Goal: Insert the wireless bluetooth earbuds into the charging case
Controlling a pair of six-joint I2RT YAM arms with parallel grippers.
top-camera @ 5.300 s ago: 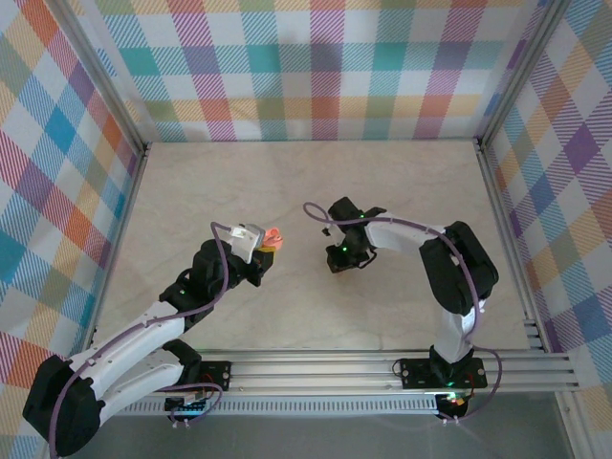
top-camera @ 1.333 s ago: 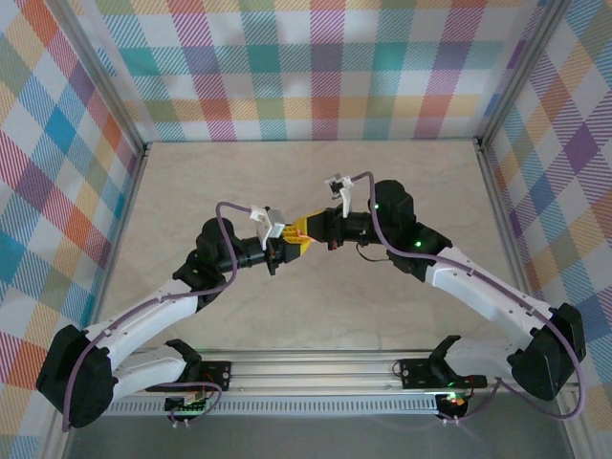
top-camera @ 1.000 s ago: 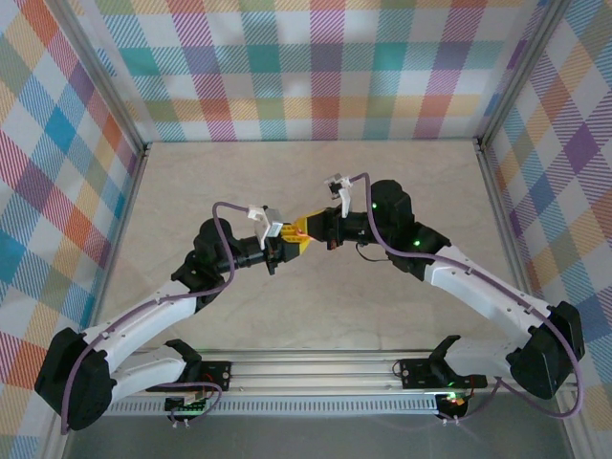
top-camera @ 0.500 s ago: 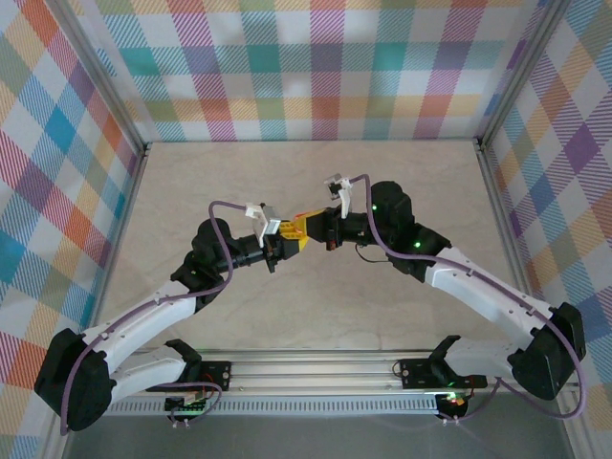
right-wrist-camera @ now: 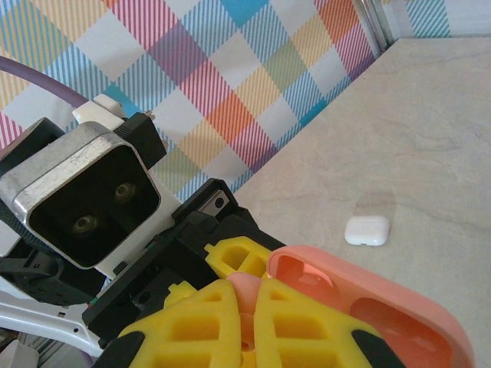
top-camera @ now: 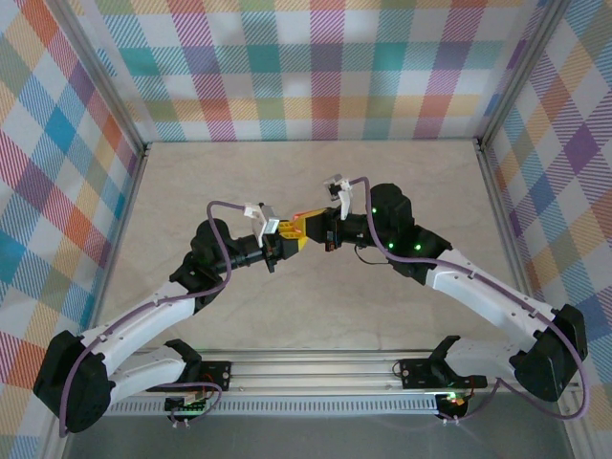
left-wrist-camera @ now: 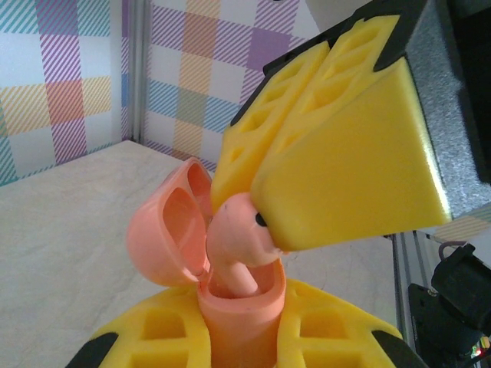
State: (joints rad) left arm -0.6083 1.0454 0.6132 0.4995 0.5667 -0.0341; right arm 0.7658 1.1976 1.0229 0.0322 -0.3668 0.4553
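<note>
Left gripper (top-camera: 284,242): pressed onto the pinkish-orange charging case (left-wrist-camera: 242,310), holding it on its side above mid-table.
Case lid (left-wrist-camera: 165,238): swung open, tilted back.
Right gripper (top-camera: 306,228): pinching a pinkish-orange earbud (left-wrist-camera: 236,228) by its head.
Earbud position: stem inside the case's well, head outside the rim.
White case (right-wrist-camera: 367,230): closed, lying on the table (right-wrist-camera: 430,138), well apart from both grippers.

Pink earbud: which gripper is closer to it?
Right. The right gripper pinches the pink earbud from the right; the left gripper sits just opposite, shut on the open pink charging case that the earbud's stem dips into.
</note>
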